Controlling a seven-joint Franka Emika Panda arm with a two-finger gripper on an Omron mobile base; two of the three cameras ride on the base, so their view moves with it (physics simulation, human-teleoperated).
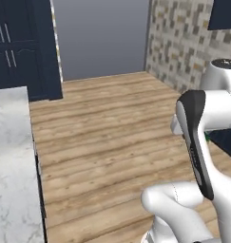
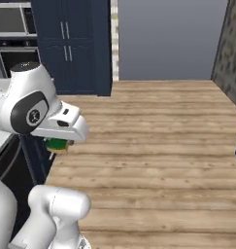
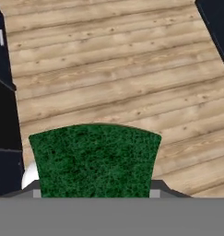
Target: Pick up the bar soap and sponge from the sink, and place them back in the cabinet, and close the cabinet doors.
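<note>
The gripper point(image 3: 94, 191) is clamped on the green sponge point(image 3: 95, 159), held up over wood floor point(image 1: 112, 128), so stowing it, the soap and door-closing seem left.

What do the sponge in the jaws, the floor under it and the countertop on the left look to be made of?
Sponge: coarse green scouring fibre by its speckled matte face, with a yellowish, probably foam edge in the right base view.
Floor: wood planks, light brown with grain lines and knots, low sheen.
Countertop: looks like pale marble, grey veining on white; it could equally be a laminate.
</note>
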